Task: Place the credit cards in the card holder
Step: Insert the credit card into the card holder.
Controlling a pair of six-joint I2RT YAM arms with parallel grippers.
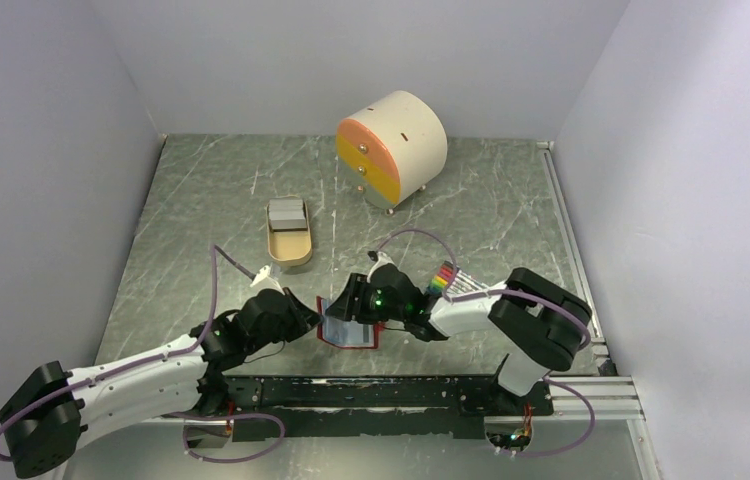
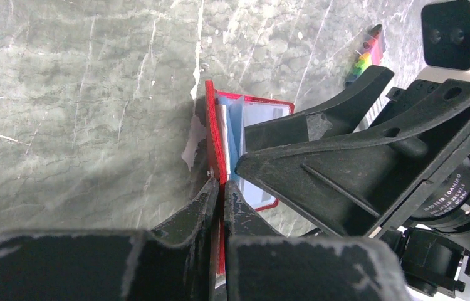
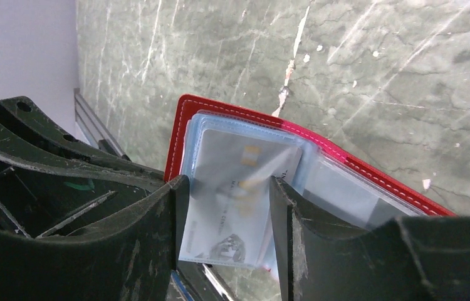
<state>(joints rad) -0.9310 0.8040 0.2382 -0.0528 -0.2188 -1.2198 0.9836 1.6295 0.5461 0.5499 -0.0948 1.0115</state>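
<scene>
Closest to the arm bases, the card holder [image 1: 349, 334] lies open on the bench [image 1: 201, 200], its red cover down and its pale blue pockets up. The left tool [image 2: 222, 185] comes in from the holder's left and is clamped fully shut on the red cover edge, which stands upright between its two fingers. The right tool [image 3: 227, 183] reaches in from the holder's right and hangs low over the pockets, its jaws partly apart. A clear sleeve page of the holder sits between its fingers [image 3: 282, 219]. The fingers stand at the page, but I cannot tell whether they actually pinch it. Just beyond the holder to the right, beside the right arm, lies a bundle of rainbow-coloured sticks [image 1: 442, 278]. Further back and to the holder's left sits a tan oval tray [image 1: 291, 250] with a small stack of grey cards [image 1: 287, 213] in its far end. Furthest from the holder, near the back wall, stands a round cream drawer box [image 1: 396, 148] with an orange and yellow front.
</scene>
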